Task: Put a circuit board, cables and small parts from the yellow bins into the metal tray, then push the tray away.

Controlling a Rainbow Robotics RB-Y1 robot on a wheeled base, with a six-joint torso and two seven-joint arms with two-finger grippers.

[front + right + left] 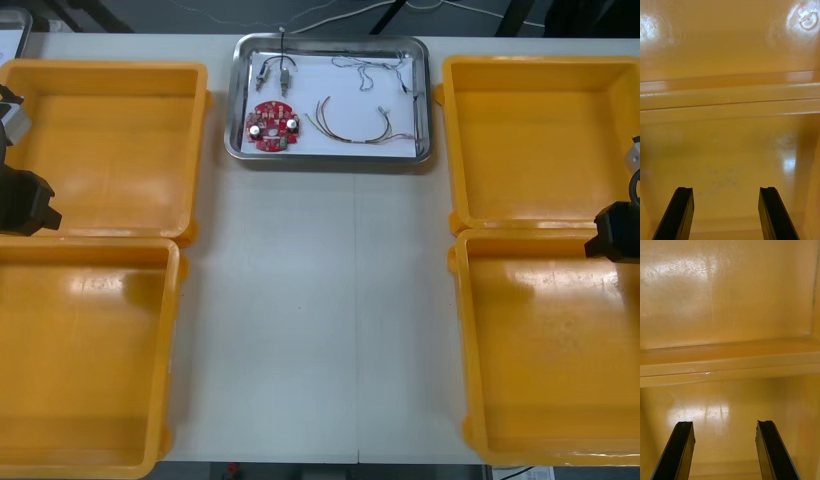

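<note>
The metal tray [425,100], white inside, sits at the table's far middle. In it lie a round red circuit board [272,127], small metal parts [274,70], a thin cable [375,68] and a red and yellow cable [352,125]. My left arm [22,198] waits at the far left over the rims between the two left bins. My right arm [618,232] waits at the far right over the rims between the right bins. The left gripper [725,446] stands open over a bare orange bin floor. The right gripper [727,210] is open too, nothing between its fingers.
Two yellow bins stand on the left [110,80] [60,460] and two on the right [540,68] [470,330], all bare inside. A strip of light table [315,320] runs between them, up to the tray.
</note>
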